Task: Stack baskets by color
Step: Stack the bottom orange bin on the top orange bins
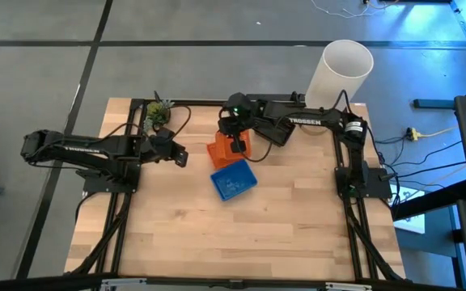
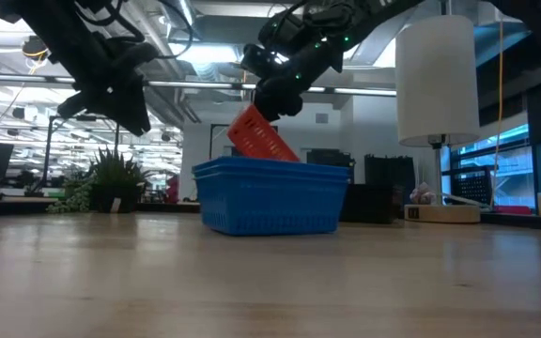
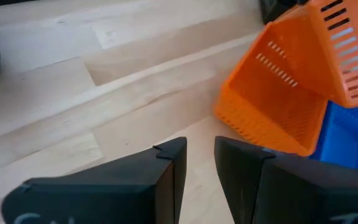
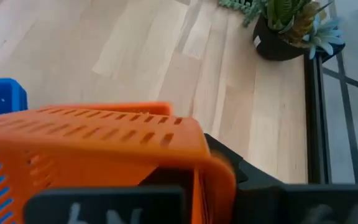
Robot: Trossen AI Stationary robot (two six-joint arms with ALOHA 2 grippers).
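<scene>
overhead, the right gripper (image 1: 238, 146) pinches a tilted orange basket (image 1: 222, 150) beside the blue basket (image 1: 234, 179).

The bench (image 1: 168, 234) is pale wood in jointed strips, smooth with a soft sheen. The orange basket (image 3: 278, 106) and blue basket (image 2: 270, 195) look like moulded plastic, slotted walls, slightly glossy. The left gripper (image 3: 197, 180) is matt black, probably plastic. The white cylinder (image 1: 340, 74) seems smooth and matt.

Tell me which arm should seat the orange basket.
Right: its gripper already holds the orange basket tilted over the other orange one. The left gripper hangs empty beside them.
</scene>
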